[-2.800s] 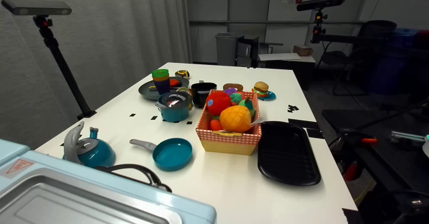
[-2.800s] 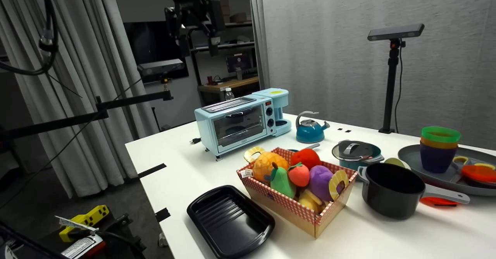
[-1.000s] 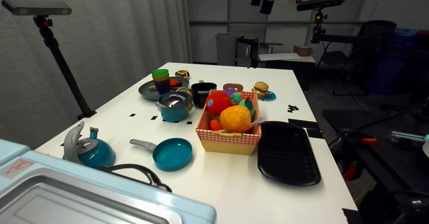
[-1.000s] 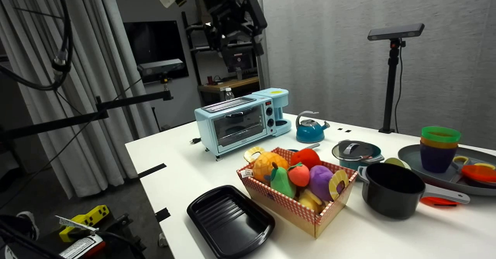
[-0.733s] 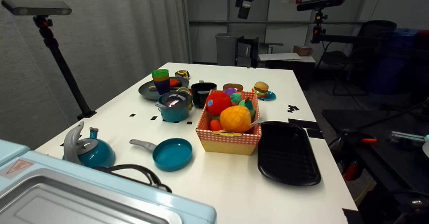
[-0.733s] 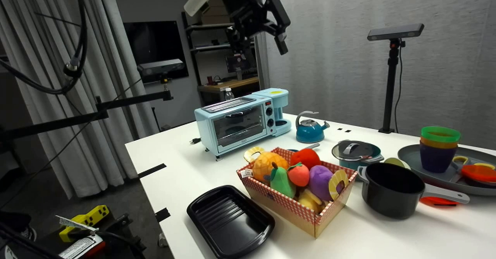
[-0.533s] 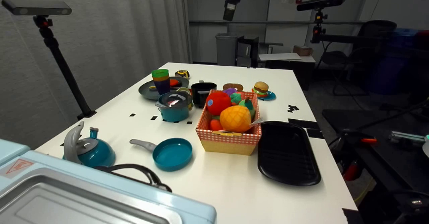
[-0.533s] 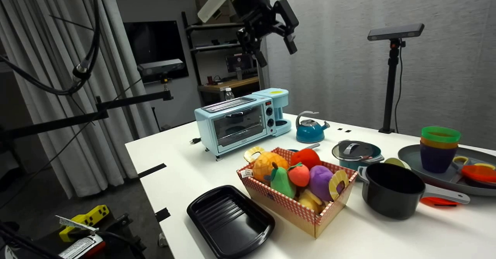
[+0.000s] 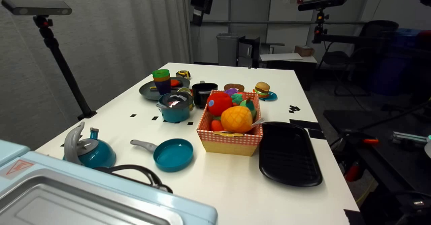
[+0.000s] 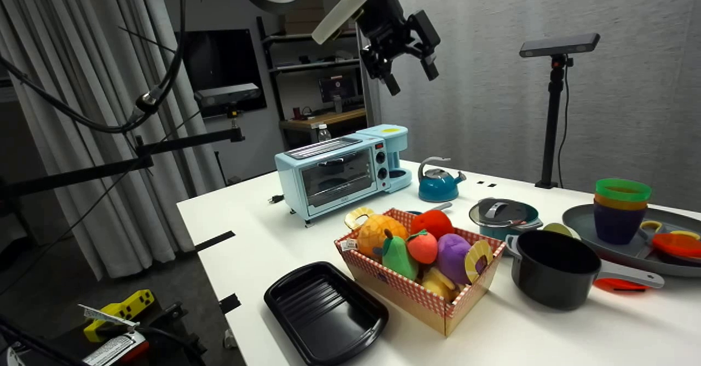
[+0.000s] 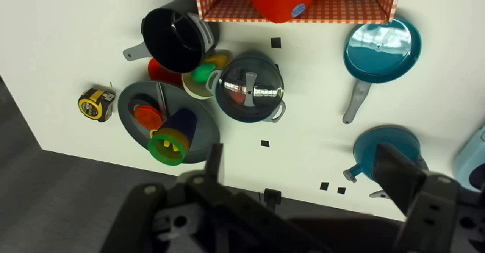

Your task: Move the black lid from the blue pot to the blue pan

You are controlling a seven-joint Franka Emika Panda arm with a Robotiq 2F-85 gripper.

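A black two-fingered gripper [image 10: 412, 80], spread wide and empty, has swung in, likely for the round glassy-black lid [image 11: 249, 90] on the deep teal pot [image 9: 175, 114].

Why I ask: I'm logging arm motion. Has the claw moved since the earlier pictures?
Yes: in an exterior view, the claw has shifted rightward in the picture, relative to the light-blue toaster oven.

The lid [image 9: 175, 100] sits on the pot [image 9: 175, 114]; the pan [image 9: 173, 155] lies between kettle [image 9: 97, 153] and basket [image 9: 228, 147].
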